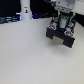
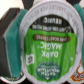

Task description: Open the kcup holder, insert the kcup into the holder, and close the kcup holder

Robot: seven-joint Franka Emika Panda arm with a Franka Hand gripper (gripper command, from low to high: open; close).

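The kcup fills the wrist view: a round pod with a white rim and a green lid with white lettering, its lid facing the camera. It sits very close, as if held between my fingers, which show at the sides there. In the exterior view my gripper hangs over the kcup holder, a black boxy unit at the upper right. Darker multi-coloured pods sit on the holder on either side of the gripper. The kcup cannot be made out in the exterior view.
A white upright object stands at the back, toward the exterior view's left, against dark blue clutter. The pale table top stretches out in front of the holder.
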